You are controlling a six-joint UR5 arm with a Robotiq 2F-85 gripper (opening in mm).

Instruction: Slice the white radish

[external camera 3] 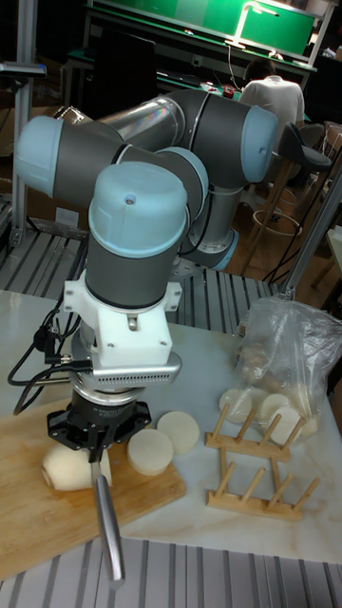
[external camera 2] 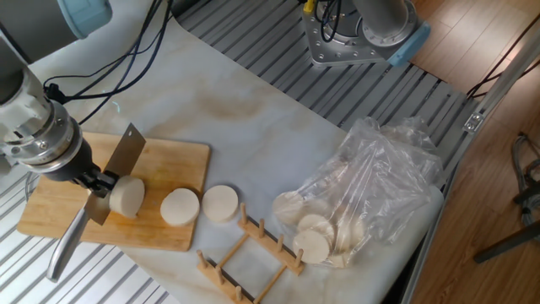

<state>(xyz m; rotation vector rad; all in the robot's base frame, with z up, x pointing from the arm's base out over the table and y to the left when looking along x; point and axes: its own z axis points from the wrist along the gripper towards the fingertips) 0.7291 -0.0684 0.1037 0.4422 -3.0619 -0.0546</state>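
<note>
The white radish [external camera 2: 127,196] is a short cream stub lying on the wooden cutting board [external camera 2: 173,160]; in the tall fixed view the radish [external camera 3: 63,467] shows at the board's left. My gripper [external camera 2: 95,181] is shut on a cleaver-like knife [external camera 2: 121,157] whose blade stands in a cut near the radish's right end. The knife's metal handle [external camera 2: 62,247] trails toward the near edge. One round slice [external camera 2: 180,207] lies on the board, and another slice [external camera 2: 220,203] lies just off it on the table. In the tall fixed view the gripper [external camera 3: 96,453] hides the blade.
A wooden dish rack [external camera 2: 250,257] lies in front of the slices. A clear plastic bag [external camera 2: 371,190] with pale round slices sits at the right. The arm's base [external camera 2: 363,34] stands at the back, with cables [external camera 2: 126,59] trailing at the left.
</note>
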